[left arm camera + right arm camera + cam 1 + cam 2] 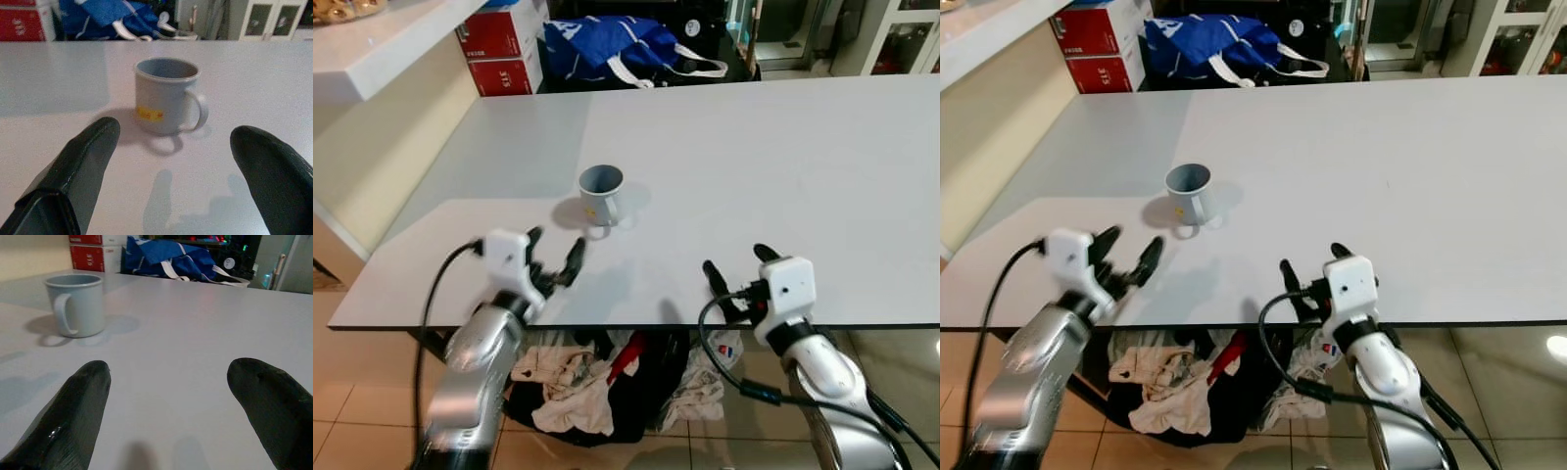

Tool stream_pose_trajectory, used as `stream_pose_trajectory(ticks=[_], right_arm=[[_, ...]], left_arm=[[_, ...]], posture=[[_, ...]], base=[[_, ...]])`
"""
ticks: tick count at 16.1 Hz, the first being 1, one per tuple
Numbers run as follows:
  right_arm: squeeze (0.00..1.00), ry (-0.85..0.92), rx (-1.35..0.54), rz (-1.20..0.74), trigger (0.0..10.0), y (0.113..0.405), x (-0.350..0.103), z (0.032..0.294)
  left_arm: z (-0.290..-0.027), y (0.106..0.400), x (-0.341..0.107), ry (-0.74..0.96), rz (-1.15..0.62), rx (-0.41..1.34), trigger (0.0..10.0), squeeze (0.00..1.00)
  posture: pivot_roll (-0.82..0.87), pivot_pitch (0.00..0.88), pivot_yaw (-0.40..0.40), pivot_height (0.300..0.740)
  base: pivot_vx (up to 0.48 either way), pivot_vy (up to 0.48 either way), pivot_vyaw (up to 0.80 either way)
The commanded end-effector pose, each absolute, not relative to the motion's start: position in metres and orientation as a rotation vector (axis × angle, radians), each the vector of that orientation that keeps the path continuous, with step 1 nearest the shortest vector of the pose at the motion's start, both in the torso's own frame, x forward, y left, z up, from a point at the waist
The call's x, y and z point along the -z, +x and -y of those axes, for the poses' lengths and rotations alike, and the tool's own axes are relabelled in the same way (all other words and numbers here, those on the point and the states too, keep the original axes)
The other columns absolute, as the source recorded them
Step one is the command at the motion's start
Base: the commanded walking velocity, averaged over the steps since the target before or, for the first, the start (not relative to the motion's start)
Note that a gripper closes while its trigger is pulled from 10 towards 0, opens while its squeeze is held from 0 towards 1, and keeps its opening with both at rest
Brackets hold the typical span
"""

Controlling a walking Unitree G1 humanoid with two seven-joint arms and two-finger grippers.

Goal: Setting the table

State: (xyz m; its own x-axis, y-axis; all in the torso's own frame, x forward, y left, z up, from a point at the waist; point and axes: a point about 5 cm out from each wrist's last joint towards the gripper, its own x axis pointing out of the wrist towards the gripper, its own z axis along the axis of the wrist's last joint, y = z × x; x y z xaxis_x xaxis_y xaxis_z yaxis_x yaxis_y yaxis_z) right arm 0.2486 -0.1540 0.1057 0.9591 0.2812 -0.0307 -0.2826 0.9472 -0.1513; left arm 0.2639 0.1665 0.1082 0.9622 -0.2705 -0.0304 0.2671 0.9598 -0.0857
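Note:
A pale grey-blue mug [601,193] with a small yellow label stands upright on the white table [773,166], its handle turned toward the table's near edge. My left gripper [555,253] is open just short of the mug, near the front edge, with the mug [166,95] framed between its two black fingers. My right gripper [737,269] hovers open over the front edge farther right, holding nothing. From there the mug [77,304] stands well off to its left.
A blue bag with white handles [617,47] and red boxes [499,44] sit beyond the table's far edge. A white counter [382,44] runs along the left. A heap of clothes [597,382] lies on the tiled floor under the table's front edge.

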Motion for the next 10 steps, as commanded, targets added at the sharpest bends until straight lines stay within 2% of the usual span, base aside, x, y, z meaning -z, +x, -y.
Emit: stream_pose_trajectory(ticks=[1, 4, 8, 10], right_arm=[[0.00, -0.165, -0.281, -0.005, 10.0, 0.250, -0.105, 0.154], [0.00, -0.164, -0.261, 0.004, 10.0, 0.257, -0.103, 0.155], [0.00, -0.159, -0.261, 0.020, 10.0, 0.260, -0.105, 0.155], [0.00, -0.149, -0.261, 0.010, 10.0, 0.261, -0.103, 0.153]], left_arm=[[-0.174, 0.261, -0.111, -0.056, -0.051, 0.241, 10.0, 0.00], [-0.182, 0.246, -0.106, -0.028, -0.081, 0.209, 10.0, 0.00], [-0.165, 0.245, -0.112, -0.014, -0.066, 0.240, 10.0, 0.00], [-0.162, 0.248, -0.112, -0.021, -0.077, 0.250, 10.0, 0.00]], posture=[[-0.08, 0.000, 0.091, 0.740], [-0.07, 0.000, 0.089, 0.740], [-0.07, 0.000, 0.080, 0.740], [-0.07, 0.000, 0.077, 0.740]], base=[[0.000, 0.000, 0.00], [0.000, 0.000, 0.00], [0.000, 0.000, 0.00], [-0.296, 0.184, 0.00]])
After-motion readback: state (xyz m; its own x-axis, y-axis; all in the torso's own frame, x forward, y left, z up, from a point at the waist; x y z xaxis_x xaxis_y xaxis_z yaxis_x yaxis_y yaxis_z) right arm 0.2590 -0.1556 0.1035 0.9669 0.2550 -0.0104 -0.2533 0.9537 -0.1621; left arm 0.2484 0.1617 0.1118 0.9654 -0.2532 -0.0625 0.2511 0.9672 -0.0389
